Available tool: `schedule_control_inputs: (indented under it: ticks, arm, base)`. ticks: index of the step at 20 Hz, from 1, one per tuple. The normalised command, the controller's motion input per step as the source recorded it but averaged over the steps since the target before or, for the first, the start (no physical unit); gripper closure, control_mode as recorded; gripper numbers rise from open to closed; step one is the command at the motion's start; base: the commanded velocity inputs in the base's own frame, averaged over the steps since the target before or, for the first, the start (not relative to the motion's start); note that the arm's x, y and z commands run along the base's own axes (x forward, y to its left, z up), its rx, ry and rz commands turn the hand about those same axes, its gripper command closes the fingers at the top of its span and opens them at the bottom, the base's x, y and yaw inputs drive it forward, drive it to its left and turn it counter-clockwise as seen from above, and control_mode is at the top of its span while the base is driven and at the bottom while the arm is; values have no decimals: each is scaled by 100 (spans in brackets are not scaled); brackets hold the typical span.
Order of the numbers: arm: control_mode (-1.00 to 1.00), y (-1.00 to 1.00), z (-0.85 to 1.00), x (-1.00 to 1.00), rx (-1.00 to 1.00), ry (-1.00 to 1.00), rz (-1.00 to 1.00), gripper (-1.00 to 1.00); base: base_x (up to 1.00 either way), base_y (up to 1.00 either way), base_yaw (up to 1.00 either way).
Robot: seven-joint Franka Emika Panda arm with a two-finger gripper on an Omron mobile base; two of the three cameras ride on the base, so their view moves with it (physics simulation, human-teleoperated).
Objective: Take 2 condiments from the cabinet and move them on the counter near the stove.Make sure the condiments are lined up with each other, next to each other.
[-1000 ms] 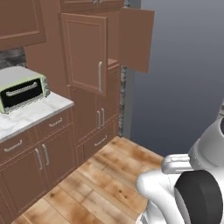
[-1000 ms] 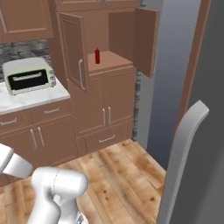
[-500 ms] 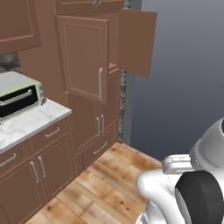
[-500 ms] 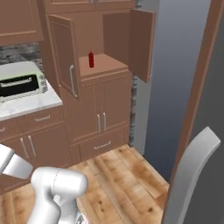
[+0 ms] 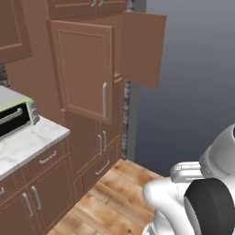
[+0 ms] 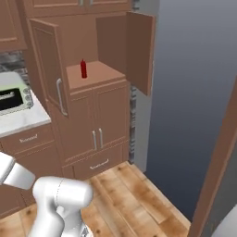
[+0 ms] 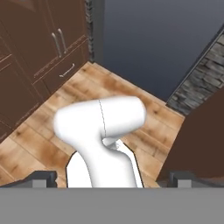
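Fingertips (image 7: 43,178) of my gripper (image 7: 111,179) rise at the bottom of the hand view, one at each side and far apart, so my jaws are wide with nothing between them. Beyond them lies a wooden plank floor (image 7: 148,113), with dark lower cabinet doors and a drawer at the upper left and a strip of grey stone wall (image 7: 197,78) at the right.

From the base views, nearest to me on the left is the white marble counter (image 5: 27,147) over brown drawers with silver handles. A cream-white toaster oven (image 5: 13,114) stands on it, cut by the picture's edge.

Past the counter's end stands the tall brown cabinet (image 6: 111,120). Its upper compartment is open, both raised-panel doors swung out: the left door (image 6: 48,65) with its silver bar handle turned toward me, the right door (image 6: 141,51) hanging out on the far side. On the plain wood shelf inside, the slim red squeeze bottle (image 6: 83,68) stands upright, near the middle of the shelf, touching nothing else. In the left base view the open left door covers the compartment, so I cannot tell what is in there from that side.

Beyond the cabinet is a flat grey-blue wall (image 6: 194,92).
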Motion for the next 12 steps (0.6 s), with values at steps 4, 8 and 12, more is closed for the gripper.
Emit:
schedule_control_inputs:
  ticks: [4, 8, 12]
  arm:
    - [100, 0, 0, 0, 0, 0, 0, -100]
    - [100, 0, 0, 0, 0, 0, 0, -100]
    - [100, 0, 0, 0, 0, 0, 0, -100]
  base:
    - [69, -1, -15]
    - [65, -13, -8]
    - [60, -17, -5]
